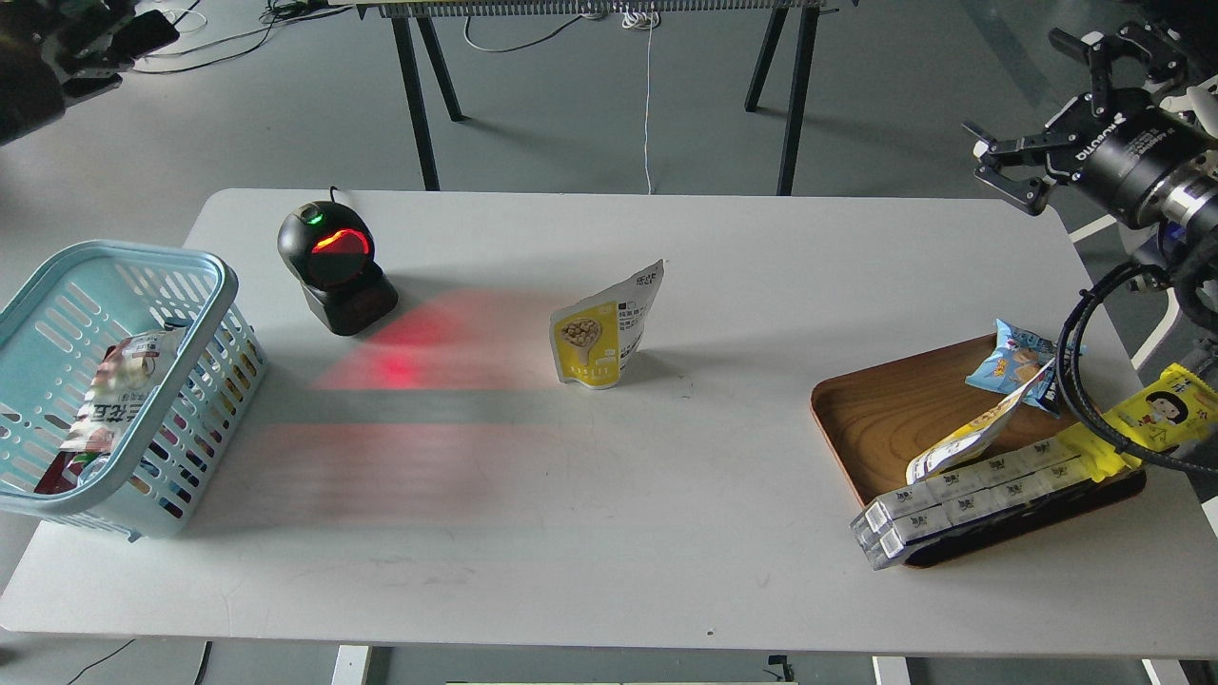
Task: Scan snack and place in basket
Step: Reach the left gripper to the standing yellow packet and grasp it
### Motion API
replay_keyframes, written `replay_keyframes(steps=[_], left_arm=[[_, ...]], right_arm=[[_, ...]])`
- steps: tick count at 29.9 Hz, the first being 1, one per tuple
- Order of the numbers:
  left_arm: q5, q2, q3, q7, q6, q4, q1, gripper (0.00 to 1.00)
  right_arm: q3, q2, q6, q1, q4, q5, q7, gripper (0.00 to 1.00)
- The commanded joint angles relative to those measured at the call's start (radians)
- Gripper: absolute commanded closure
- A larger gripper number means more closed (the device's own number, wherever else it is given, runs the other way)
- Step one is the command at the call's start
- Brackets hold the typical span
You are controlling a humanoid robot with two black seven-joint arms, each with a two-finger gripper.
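The snack is a yellow and white pouch with a picture of a bowl. It stands upright at the middle of the white table, touched by nothing. The light blue basket stands at the table's left edge. My right gripper is open and empty, raised at the upper right, far from the pouch and beyond the table's right end. My left arm is only a dark blurred shape in the top left corner, and its fingers cannot be told apart.
A black scanner between basket and pouch casts red light on the table. The basket holds a red and white packet. A brown wooden tray at the right holds a blue packet, a yellow wrapper and long white boxes.
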Motion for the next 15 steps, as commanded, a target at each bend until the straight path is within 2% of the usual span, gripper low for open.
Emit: replay_keyframes(steps=[1,5,9,11,14,15], left_arm=[[0.213,0.038,0.029,0.007,0.003,-0.151,0.002,0.0],[0.411,-0.006,0.095,0.016,0.003,-0.174,-0.001,0.0],[0.61,-0.098,0.099,0.055,-0.012,-0.174,-0.003,0.0],[0.702,-0.161,0.099,0.075,-0.055,-0.174,-0.011,0.0],[0.856,-0.289,0.099,0.139,-0.159,-0.174,-0.037,0.0],[0.906,-0.341,0.101,0.156,-0.163,-0.173,-0.047,0.0]], right_arm=[[0.072,0.013,0.049,-0.096,-0.013,0.002,0.013,0.0],[0.079,0.025,0.049,-0.104,-0.01,0.003,0.011,0.0],[0.079,0.024,0.049,-0.104,-0.015,-0.001,0.01,0.0],[0.079,0.024,0.049,-0.104,-0.016,-0.001,0.011,0.0],[0.077,0.025,0.049,-0.102,-0.012,-0.001,0.008,0.0],[0.077,0.025,0.049,-0.102,-0.007,0.0,0.007,0.0]])
